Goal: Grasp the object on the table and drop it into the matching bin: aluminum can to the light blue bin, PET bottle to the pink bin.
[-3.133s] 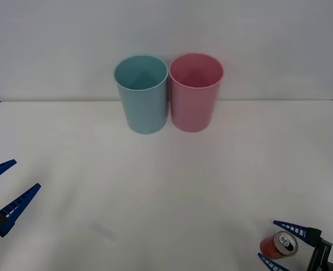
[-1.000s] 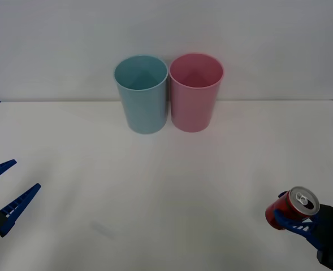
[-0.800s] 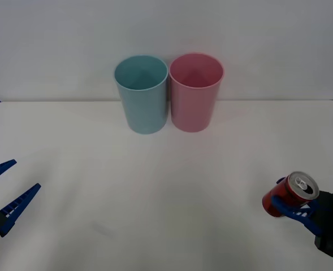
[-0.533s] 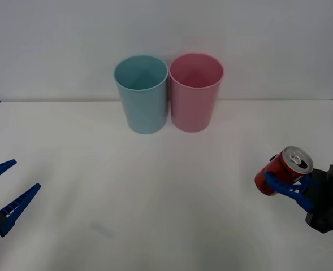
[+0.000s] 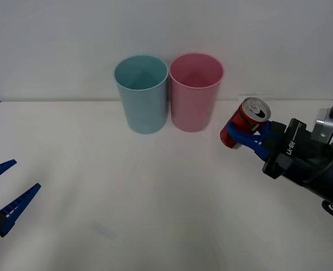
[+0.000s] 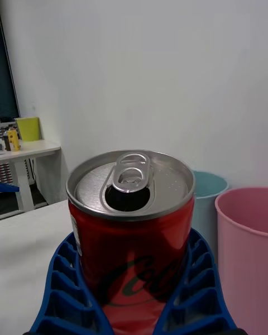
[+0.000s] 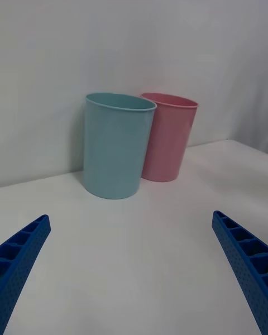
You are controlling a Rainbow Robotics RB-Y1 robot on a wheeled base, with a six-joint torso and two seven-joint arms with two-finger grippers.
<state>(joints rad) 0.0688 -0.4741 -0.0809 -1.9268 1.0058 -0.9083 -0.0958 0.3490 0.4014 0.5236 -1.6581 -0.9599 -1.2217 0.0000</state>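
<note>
At about ten o'clock from the right claw, which pinches the tilted aluminum can, stands the light blue bin, beyond the pink bin.

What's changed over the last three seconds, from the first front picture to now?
The right hand closed on the aluminum can, lifted it off the table and carried it forward and inward, to just right of the pink bin. The left hand stayed open and parked, and the light blue bin and pink bin stayed put.
</note>
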